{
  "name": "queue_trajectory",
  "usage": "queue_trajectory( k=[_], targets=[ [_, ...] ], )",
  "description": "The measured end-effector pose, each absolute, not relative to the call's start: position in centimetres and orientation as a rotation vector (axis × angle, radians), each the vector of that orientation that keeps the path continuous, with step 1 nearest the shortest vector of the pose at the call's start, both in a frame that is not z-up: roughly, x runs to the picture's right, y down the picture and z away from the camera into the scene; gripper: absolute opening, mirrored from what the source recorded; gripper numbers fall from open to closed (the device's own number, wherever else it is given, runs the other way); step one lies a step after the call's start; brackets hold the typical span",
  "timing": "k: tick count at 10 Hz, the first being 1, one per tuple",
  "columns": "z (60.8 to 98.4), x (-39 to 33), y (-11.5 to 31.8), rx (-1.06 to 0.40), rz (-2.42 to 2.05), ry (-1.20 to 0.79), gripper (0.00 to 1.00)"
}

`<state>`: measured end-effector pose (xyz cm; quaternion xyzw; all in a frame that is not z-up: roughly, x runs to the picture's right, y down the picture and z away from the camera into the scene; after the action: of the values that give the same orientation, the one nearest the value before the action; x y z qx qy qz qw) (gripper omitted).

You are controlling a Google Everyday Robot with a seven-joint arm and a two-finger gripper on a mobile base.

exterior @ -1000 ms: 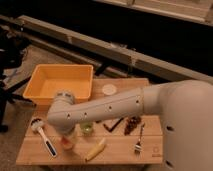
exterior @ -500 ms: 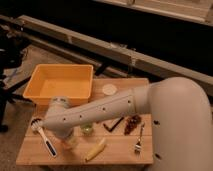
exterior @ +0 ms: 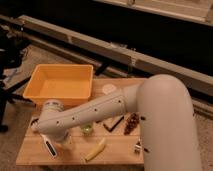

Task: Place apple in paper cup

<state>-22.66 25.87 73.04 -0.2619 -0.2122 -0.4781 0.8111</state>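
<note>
The paper cup (exterior: 109,89) is a small white cup at the back of the wooden table (exterior: 120,155), just right of the yellow bin. My white arm reaches from the right across the table to its front left. The gripper (exterior: 61,137) hangs down from the wrist (exterior: 52,120) close over the tabletop, left of the green cup. The apple does not show. The wrist and gripper cover that part of the table.
A yellow bin (exterior: 62,85) stands at the back left. A translucent green cup (exterior: 86,129), a yellow corn-like piece (exterior: 95,149), a white-handled brush (exterior: 50,147), dark utensils (exterior: 115,122) and a brown cluster (exterior: 132,122) lie on the table.
The arm has swung lower and further over the front left of the table. The reddish apple seen below the wrist earlier is now covered.
</note>
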Motion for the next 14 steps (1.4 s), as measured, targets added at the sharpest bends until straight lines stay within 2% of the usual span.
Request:
queue_trajectory(
  k=[10,14],
  targets=[
    [77.1,-21.8,25.8,-0.611,-1.006,-0.419,0.71],
    [76.9,-21.6,26.5,-0.643,-0.999,-0.435,0.33]
  ],
)
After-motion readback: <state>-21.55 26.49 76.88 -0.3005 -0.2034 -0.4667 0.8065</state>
